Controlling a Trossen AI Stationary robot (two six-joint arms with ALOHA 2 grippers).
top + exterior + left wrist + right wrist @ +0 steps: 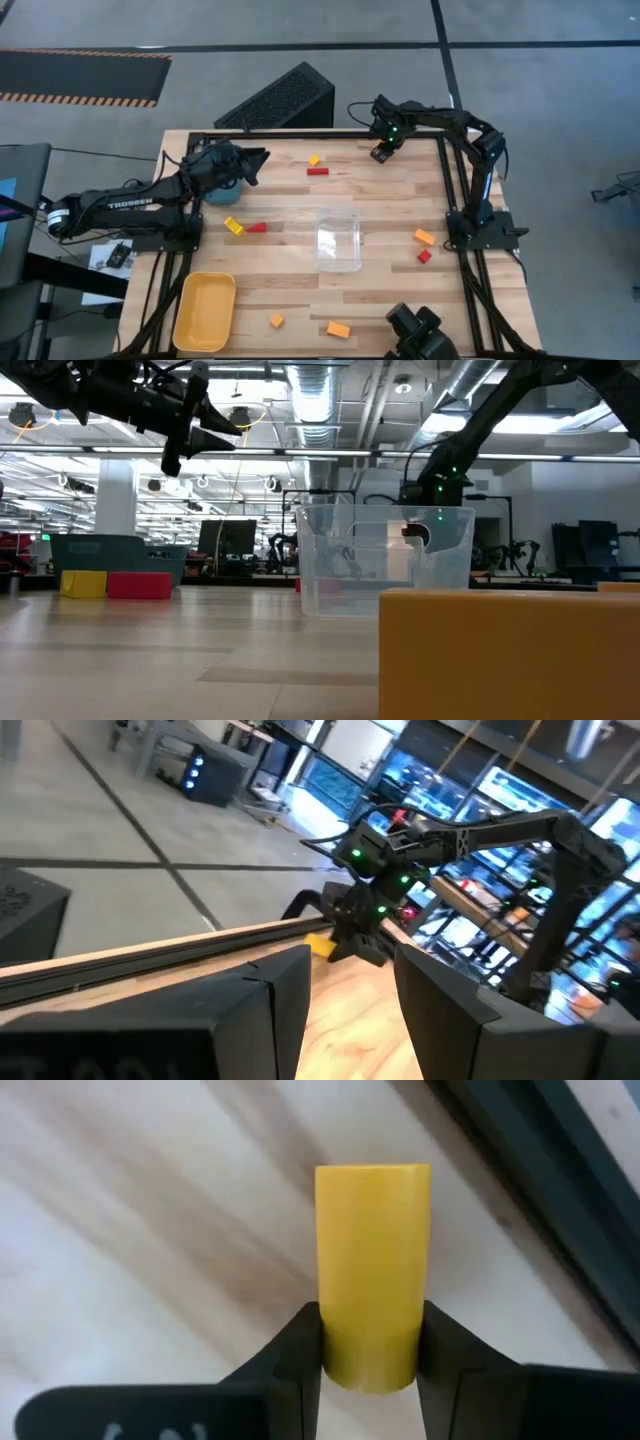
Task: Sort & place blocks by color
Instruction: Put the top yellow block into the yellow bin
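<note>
Held block: yellow block (372,1270), long bar shape, pinched by right gripper (370,1355) near its one end; long axis runs straight out from between the fingers, rest of the bar sticks out past the tips over bare wood, close to the black frame rail (530,1190).
Right gripper loc: far edge of table (390,215), right of centre, arm reaching in from its base at the right side; in high view the block itself is hidden under the gripper (382,152).
Right claw: both fingers pressed on the bar's side faces, squeezing it.
Far blocks: small yellow block (314,159) w/ red bar (318,171) just beside it, red bar's long axis lying left-right across the table.
Left-mid blocks: yellow bar (234,226), tilted diagonal, next to red block (257,228).
Right blocks: orange block (425,237) and red cube (424,256), near each other, by the right arm's base.
Near blocks: orange cube (276,321) and orange bar (338,329), apart, close to near edge.
Clear box (338,239): mid table, open top, upright.
Yellow tray (205,311): near-left corner, long axis running near-far.
Left gripper (252,165): raised over far-left of table, pointing toward the right arm.
Left claw: spread apart, holding nothing; wood shows between the fingers (265,1010) in left wrist view.
</note>
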